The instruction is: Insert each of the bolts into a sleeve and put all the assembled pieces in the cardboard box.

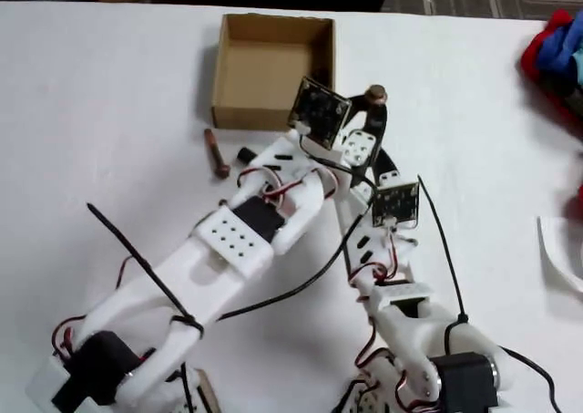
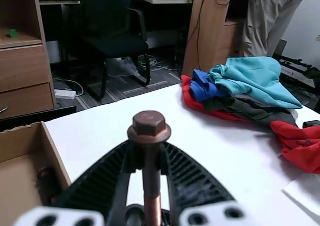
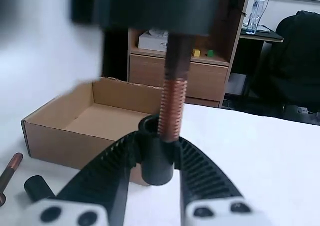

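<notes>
Two claws meet upper centre of the high view, just right of the cardboard box (image 1: 260,117).
Left claw (image 2: 146,153) is clamped on the coppery bolt (image 2: 149,128), whose long axis runs upright, across the fingers, hex head poking up above the tips; right claw (image 3: 159,146) grips a short black sleeve (image 3: 158,163) between its tips, the bolt's threaded end at the sleeve's open mouth.

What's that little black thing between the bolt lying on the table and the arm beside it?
A spare sleeve, on the table between the bolt and the arm, in the high view.
</notes>
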### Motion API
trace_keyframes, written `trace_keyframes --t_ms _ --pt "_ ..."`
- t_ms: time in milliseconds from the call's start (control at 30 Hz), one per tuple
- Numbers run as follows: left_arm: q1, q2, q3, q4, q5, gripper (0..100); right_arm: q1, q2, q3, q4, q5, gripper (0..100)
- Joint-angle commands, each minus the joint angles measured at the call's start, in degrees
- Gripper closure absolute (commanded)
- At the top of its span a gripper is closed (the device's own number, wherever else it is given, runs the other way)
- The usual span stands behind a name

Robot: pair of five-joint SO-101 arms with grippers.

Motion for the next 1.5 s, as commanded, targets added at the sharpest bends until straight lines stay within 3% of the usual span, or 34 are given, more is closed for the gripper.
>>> trace_keyframes --t_ms 0,267,1467 --pt "-0.2 -3.9 -0.5 -1.5 -0.3 98 0.2 -1.9 -0.3 -1.9 0.6 97.7" --pt "-4.5 -3.9 -0.7 -2.4 -0.3 98 0.2 -1.9 -0.3 -1.9 0.6 97.7" --pt "-2.0 -1.2 -2.2 -2.5 -0.2 98 0.1 -1.9 -0.3 -1.9 0.6 97.7"
